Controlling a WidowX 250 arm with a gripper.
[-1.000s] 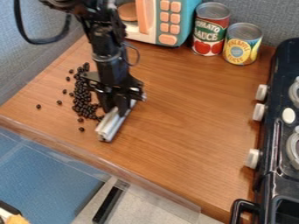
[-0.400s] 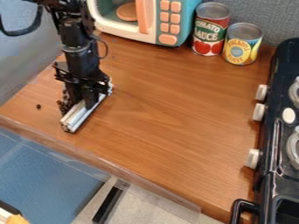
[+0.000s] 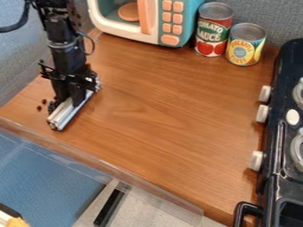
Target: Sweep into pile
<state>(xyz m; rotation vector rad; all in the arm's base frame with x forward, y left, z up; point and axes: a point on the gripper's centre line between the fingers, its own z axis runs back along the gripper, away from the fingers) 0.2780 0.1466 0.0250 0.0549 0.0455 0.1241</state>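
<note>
At the left of the table, the black gripper (image 3: 74, 98) points down, shut on a silvery-white bar (image 3: 70, 111). The bar lies slantwise low on the wood, its near end close to the table's front left edge. Small dark beans (image 3: 44, 102) show just left of the bar; most of the beans are hidden behind the gripper and bar.
A toy microwave (image 3: 151, 20) stands at the back, with a tomato sauce can (image 3: 213, 30) and a pineapple can (image 3: 245, 44) beside it. Along the right runs a black toy stove (image 3: 275, 133). The wooden table (image 3: 160, 115) has a clear plastic lip in front.
The gripper and bar have moved left across the table, into where the beans were spread. Most beans have gone out of sight behind them, and more of the microwave shows.
</note>
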